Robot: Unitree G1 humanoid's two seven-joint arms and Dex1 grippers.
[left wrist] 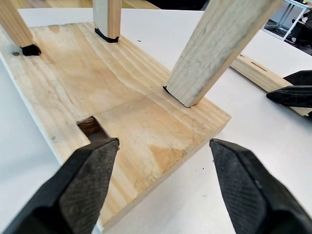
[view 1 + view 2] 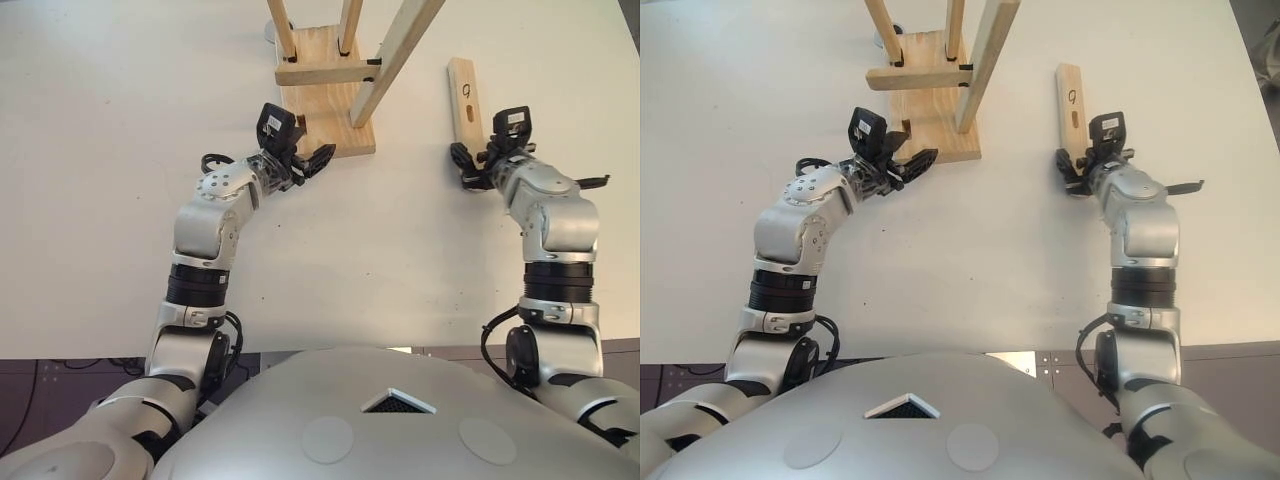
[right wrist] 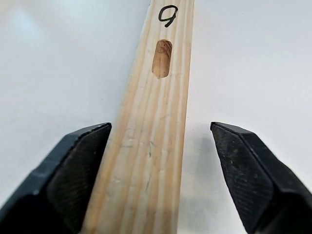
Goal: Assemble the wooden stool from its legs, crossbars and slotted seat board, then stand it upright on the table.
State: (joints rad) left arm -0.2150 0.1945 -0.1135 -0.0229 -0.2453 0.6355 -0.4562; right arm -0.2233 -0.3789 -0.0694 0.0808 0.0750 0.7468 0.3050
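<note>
While flat, bar (image 3: pixel 157 105) inside right claw (image 3: pixel 160 130)

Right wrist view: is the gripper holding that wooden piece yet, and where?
No, nothing is held. The right gripper is open, straddling the near end of the wooden piece without clamping it.

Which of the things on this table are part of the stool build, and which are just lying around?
For the job: seat board with three legs standing in it, crossbar, loose slotted wooden piece.
Lying about: small grey item behind the board, mostly hidden.
</note>
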